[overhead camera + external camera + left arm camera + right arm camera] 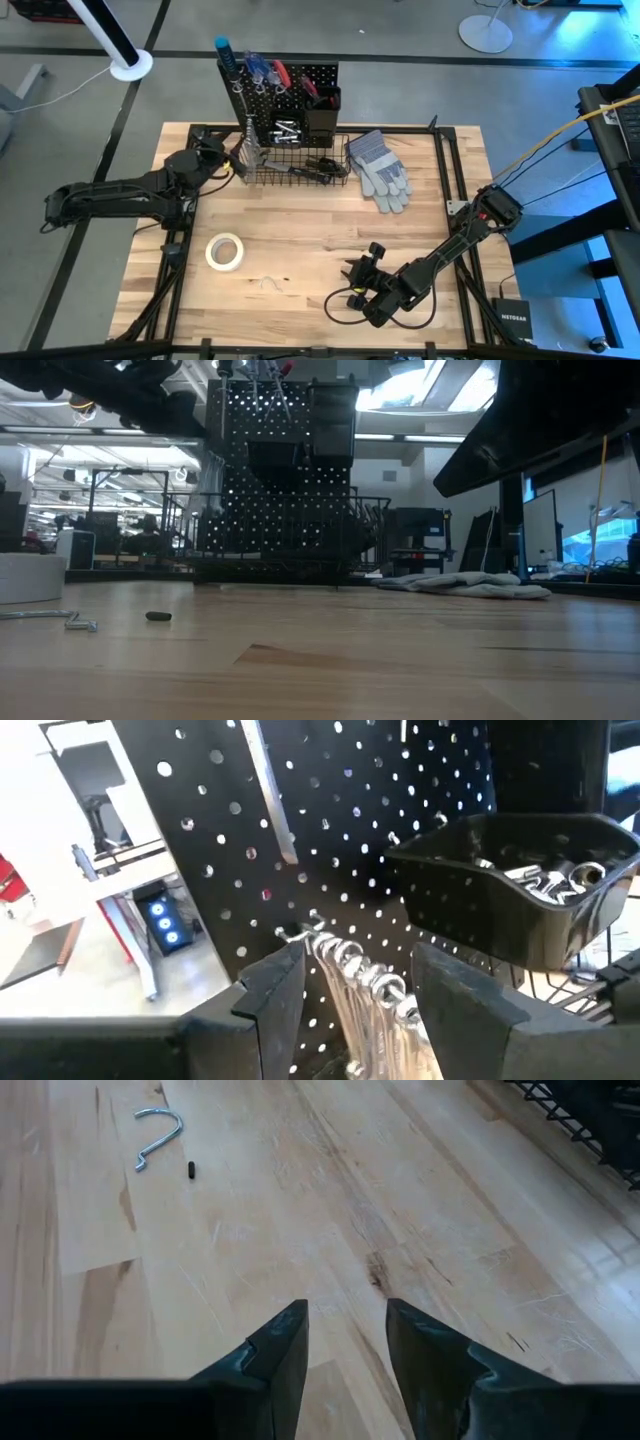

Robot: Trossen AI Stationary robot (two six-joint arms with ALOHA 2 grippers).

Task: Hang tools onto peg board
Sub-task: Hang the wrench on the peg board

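Left end effector (350,995): up against the peg board (330,840), fingers spread apart on either side of a row of silver wrenches (365,985) that hang on a hook; nothing pinched between them, which reads as a set being put on or just let go.
Wrenches: threaded by their ring ends on one hook, so they dangle side by side against the panel.
Black bin (520,890): clipped to the board just beside the wrenches, holding small loose metal pieces that cannot hang.
Wire basket (295,160): at the board's foot, catching more tools.
Right end effector (345,1340): parked low over the bare bench (420,1230), well apart from the board, fingers apart and empty; it appears to be waiting.
White tape roll (224,251): flat on the bench, not yet hung.
Loose hook (158,1135): on the bench near a small dark bit.
Grey gloves (380,168): beside the basket.
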